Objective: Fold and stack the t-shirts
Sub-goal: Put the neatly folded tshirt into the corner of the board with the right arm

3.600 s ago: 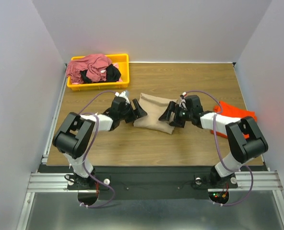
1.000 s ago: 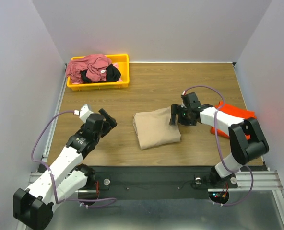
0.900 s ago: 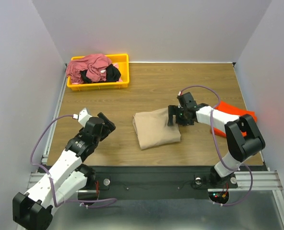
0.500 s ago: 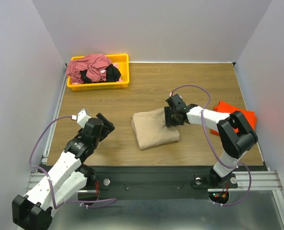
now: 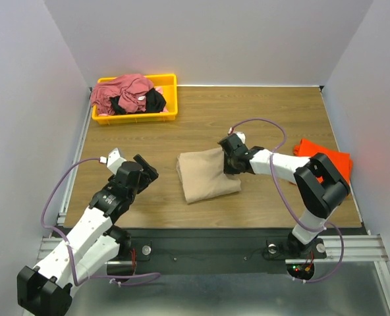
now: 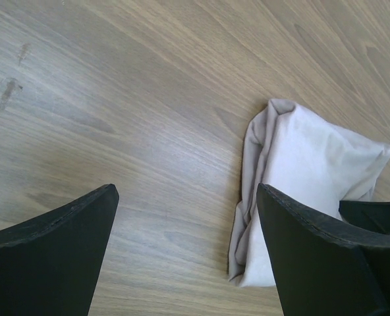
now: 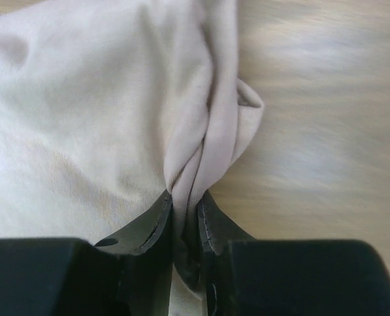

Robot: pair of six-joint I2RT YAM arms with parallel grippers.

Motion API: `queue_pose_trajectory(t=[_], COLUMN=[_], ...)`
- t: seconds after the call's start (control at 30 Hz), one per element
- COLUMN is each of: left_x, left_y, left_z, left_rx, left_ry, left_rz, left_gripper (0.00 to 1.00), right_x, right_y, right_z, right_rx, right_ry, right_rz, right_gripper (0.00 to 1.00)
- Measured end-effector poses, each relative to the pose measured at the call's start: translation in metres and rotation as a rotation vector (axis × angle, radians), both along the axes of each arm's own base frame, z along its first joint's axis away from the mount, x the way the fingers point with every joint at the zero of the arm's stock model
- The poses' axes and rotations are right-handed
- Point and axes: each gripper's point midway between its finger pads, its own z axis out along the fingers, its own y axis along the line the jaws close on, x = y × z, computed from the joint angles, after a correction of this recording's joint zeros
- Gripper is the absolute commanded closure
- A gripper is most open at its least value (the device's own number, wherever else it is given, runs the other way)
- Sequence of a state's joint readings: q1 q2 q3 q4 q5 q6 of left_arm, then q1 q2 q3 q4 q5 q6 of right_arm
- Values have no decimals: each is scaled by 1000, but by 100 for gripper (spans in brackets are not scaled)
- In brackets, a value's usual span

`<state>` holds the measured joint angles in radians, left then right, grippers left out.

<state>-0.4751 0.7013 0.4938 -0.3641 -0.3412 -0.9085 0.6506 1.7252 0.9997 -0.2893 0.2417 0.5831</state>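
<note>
Tan t-shirt (image 5: 207,175), folded into a thick packet, lies mid-worktop (image 5: 261,108) with the right pincer (image 5: 230,160) at its far right corner. From overhead the grip is hard to read. The right wrist camera settles it, showing both fingers (image 7: 149,227) pressed together on a bunched ridge of tan cloth at the packet's edge. The left pincer (image 5: 144,172) hovers well apart to the left, jaws spread wide. Its wrist camera frames bare wood between the fingers and the packet's layered edge beyond. Only the overhead view takes in the orange-red t-shirt (image 5: 332,162) near the right edge. It also shows the yellow bin (image 5: 134,119) at the far left corner, holding a rose-red t-shirt (image 5: 122,89) and a black t-shirt (image 5: 155,101) in a heap.
</note>
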Motion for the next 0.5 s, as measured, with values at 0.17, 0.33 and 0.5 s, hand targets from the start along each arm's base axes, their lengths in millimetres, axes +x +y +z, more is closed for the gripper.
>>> queue_pose_trajectory(t=[0.17, 0.33, 0.5], left_x=[2, 3, 3], left_y=[-2, -3, -2], left_z=[4, 5, 5], left_rx=[-6, -6, -5], left_ry=[-20, -25, -25], left_rz=[-11, -15, -14], left_gripper=[1, 2, 1], right_x=[-16, -25, -16], right_y=[-49, -100, -147], right_z=[11, 33, 62], right_rx=[-201, -391, -509], right_ry=[9, 8, -5], right_rz=[-67, -107, -166], right_gripper=[100, 99, 100])
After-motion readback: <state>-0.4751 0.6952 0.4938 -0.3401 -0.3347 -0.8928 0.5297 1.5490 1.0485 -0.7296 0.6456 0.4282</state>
